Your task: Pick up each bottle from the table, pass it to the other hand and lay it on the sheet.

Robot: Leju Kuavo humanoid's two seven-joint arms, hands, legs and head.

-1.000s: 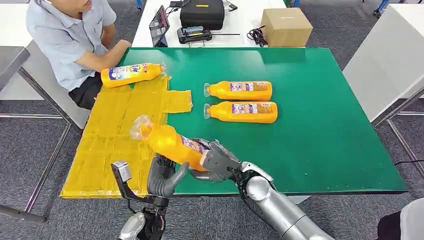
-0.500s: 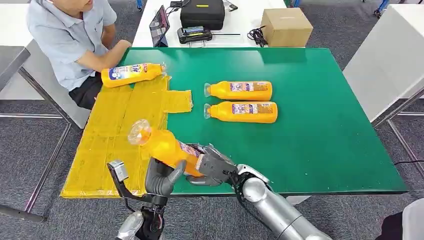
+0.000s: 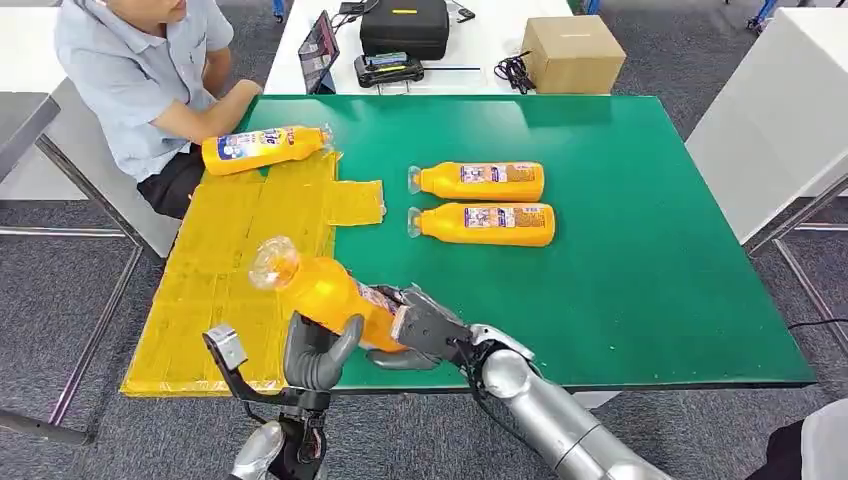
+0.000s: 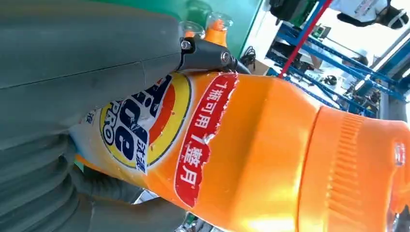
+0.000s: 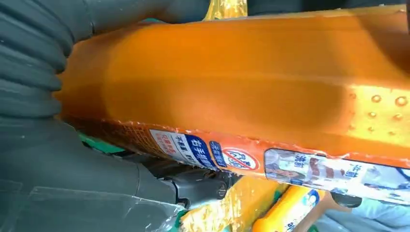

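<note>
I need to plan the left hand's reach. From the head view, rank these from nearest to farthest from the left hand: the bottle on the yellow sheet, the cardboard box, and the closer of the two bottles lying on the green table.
1. Closer table bottle: right of and beyond the left hand, on the green table.
2. Bottle on the yellow sheet: at the sheet's far end, beside the seated person.
3. Cardboard box: on the white table past the green one, far right.

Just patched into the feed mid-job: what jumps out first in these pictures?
The orange bottle held over the table's near edge, tilted, with both the right hand and the left hand on it. Beyond it, two matching bottles lie side by side on the green table. A fourth bottle rests at the far end of the yellow sheet, beside a seated person.
</note>
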